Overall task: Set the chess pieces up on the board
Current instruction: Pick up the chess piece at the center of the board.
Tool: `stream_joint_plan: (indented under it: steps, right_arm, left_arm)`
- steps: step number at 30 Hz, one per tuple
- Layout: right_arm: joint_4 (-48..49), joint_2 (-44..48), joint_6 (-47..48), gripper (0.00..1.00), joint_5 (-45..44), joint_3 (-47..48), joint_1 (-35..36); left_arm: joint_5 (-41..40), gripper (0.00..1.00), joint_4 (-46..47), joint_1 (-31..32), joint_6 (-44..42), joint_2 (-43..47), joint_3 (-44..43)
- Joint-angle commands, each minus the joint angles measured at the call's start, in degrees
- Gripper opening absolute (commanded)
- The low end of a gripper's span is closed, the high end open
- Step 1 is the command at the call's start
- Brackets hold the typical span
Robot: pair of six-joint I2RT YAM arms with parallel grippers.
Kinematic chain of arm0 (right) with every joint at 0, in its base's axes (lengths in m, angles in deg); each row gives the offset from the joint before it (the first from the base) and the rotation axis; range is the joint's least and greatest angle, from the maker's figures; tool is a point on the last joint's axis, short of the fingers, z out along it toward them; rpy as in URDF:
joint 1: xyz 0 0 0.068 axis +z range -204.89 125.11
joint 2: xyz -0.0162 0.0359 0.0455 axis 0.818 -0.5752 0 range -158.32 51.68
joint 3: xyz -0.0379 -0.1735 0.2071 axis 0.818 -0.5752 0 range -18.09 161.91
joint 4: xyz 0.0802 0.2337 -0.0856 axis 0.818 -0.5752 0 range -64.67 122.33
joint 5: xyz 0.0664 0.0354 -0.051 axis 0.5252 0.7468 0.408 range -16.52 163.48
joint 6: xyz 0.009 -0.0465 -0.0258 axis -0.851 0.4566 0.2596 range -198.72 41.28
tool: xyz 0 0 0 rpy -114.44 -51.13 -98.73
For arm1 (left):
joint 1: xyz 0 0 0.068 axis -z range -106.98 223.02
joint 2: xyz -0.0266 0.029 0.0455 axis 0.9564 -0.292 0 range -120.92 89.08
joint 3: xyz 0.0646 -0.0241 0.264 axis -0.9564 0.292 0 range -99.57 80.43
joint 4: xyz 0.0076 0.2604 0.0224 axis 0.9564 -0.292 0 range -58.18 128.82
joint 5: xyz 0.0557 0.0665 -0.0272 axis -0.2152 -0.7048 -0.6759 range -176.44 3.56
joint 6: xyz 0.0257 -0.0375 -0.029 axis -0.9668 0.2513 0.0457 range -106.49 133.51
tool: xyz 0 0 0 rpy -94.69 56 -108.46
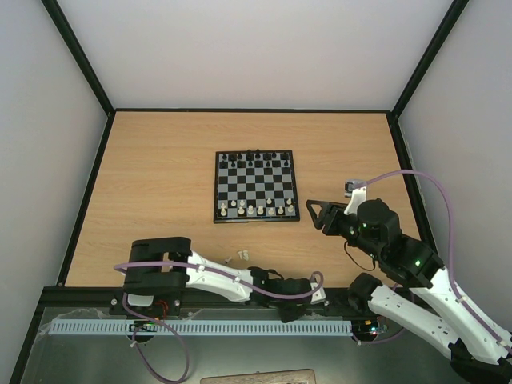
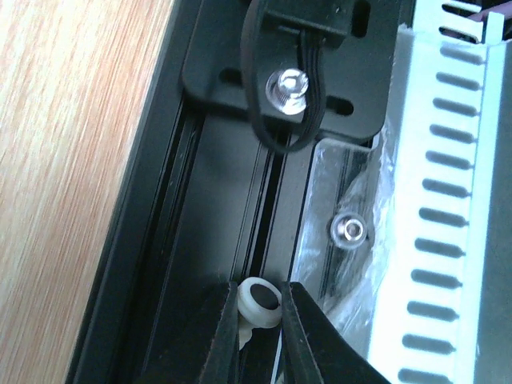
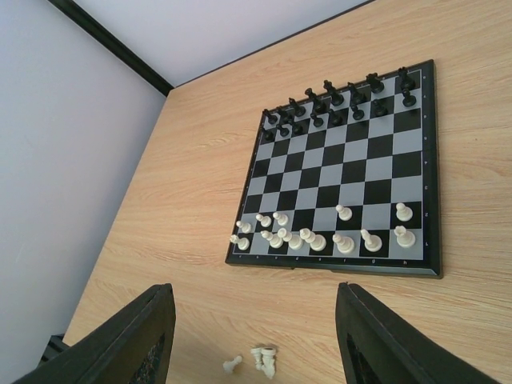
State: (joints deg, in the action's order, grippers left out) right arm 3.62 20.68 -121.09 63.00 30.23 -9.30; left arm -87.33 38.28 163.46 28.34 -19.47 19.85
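The left hand was pinched shut on one white piece above the black rail at the worktop's near edge. The right hand hung half open and empty just right of the board. Other white pieces crowded its near rows, and a few loose ones lay just before it.

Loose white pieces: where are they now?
Top view: the loose white pieces lie on the table off the near edge of the board, left of centre, by the left arm.
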Motion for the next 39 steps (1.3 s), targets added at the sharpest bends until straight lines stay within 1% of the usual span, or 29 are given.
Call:
stream_joint_plan:
  steps: [1,5,8,11,14,19,25,28,30,32,34,36,39]
  right_arm:
    - [1.5,-0.5,0.9,0.56,0.9,0.1,-0.2]
    - [2.1,-1.1,0.9,0.56,1.8,-0.3,-0.2]
    - [2.4,-1.4,0.8,0.56,2.4,-0.8,-0.2]
    - [2.9,-1.5,0.8,0.56,2.7,-1.3,-0.1]
    - [3.7,-1.5,0.5,0.56,3.3,-2.4,-0.2]
    - [7.6,-1.8,-0.4,0.55,5.3,-7.4,-0.2]
    - [17.8,-0.7,-2.7,0.55,12.4,-17.5,-0.2]
    - [22.1,3.0,-3.7,0.54,14.4,-21.9,-0.2]
    - [23.4,6.3,-3.8,0.5,13.8,-24.1,-0.1]
    - [24.8,9.4,-4.0,0.48,13.6,-26.4,-0.2]
    - [28.3,10.8,-4.7,0.44,15.1,-28.6,-0.2]
    - [33.0,10.8,-5.7,0.43,17.5,-30.8,-0.1]
    - [41.5,8.7,-7.7,0.42,21.2,-33.8,-0.2]
  left_arm:
    - [-2.7,0.1,-2.3,0.1,2.9,3.0,3.7]
    - [-6.4,0.1,-2.6,-0.3,4.8,5.9,5.2]
    - [-6.2,0.11,-1.4,-2.8,6.6,9.8,7.2]
    - [-3.7,0.1,3.2,-7.4,9.1,17.1,12.0]
    - [1.1,0.1,8.2,-13.3,12.5,24.4,17.6]
    - [9.0,0.1,14.1,-22.4,18.3,34.6,23.7]
    - [15.8,0.1,18.8,-31.3,27.5,46.2,27.8]
    - [17.0,0.1,21.5,-35.9,32.9,52.1,30.0]
    - [17.8,0.11,22.8,-38.7,37.4,55.0,31.6]
    - [19.0,0.11,24.6,-41.7,42.1,56.8,33.4]
    - [20.5,0.11,27.0,-44.6,47.2,57.8,35.7]
    - [22.2,0.11,31.1,-46.9,51.6,57.7,38.1]
    - [23.5,0.1,36.0,-48.7,56.9,57.0,41.2]
